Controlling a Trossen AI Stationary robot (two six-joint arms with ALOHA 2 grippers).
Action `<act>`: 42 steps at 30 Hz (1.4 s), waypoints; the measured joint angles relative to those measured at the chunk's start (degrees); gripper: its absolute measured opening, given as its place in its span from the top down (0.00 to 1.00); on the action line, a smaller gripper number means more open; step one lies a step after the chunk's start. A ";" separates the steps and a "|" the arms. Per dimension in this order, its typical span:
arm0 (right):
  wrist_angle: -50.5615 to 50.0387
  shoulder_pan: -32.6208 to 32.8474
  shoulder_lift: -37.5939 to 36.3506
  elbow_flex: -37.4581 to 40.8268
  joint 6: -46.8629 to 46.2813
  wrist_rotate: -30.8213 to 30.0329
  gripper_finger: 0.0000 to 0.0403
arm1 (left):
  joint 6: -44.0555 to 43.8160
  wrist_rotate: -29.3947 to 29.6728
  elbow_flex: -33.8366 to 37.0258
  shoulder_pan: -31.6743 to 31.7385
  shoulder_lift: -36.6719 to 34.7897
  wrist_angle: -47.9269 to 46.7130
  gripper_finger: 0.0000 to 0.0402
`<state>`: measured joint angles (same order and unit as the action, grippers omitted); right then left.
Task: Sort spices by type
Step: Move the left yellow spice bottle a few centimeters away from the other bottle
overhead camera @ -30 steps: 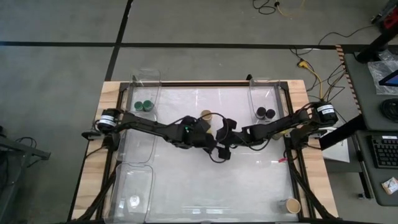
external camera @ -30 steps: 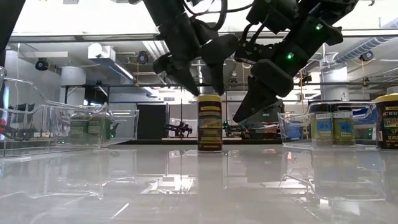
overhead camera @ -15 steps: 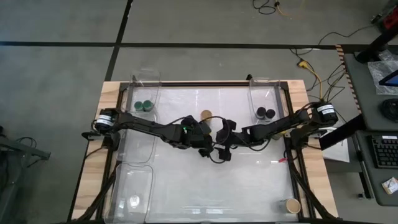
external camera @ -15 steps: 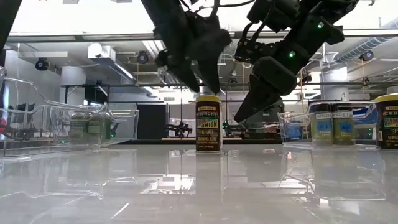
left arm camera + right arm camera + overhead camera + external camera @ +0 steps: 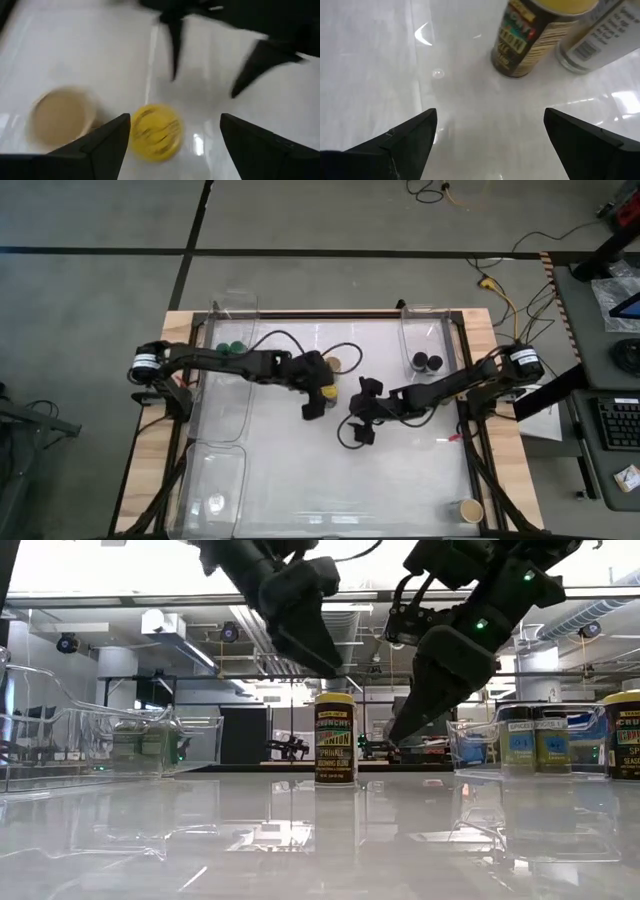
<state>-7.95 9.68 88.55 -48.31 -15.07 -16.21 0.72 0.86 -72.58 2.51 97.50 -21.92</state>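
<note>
We see a small yellow-lidded cylindrical spice jar [image 5: 335, 738] standing upright mid-table, a tan-lidded jar [image 5: 62, 118] just beside it. The left gripper [image 5: 318, 395] hovers above it, fingers spread, empty. The right gripper [image 5: 362, 410] waits nearby, wide open, empty.

This is a robotics lab or workshop. The table [image 5: 150, 470] stands on a grey concrete floor [image 5: 100, 300] with dark lines, loose cables [image 5: 500, 290] lie beside it, and behind it are ceiling ducts [image 5: 180, 635] and pipes in an open industrial room.
</note>
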 joint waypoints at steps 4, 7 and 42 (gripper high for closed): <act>-0.24 0.81 0.00 0.00 -0.62 -0.02 0.11 | 9.80 -7.39 3.33 0.83 0.62 5.40 0.25; -0.39 0.83 0.00 0.00 -1.62 -0.12 0.11 | 13.37 -7.72 4.03 1.88 2.08 6.08 0.24; -0.62 0.82 0.00 0.00 -1.88 -0.26 0.11 | 5.78 1.25 3.00 3.41 6.23 7.84 0.21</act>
<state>-8.57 10.50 88.55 -48.31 -16.95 -16.47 6.50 2.11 -69.58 5.91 103.73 -14.08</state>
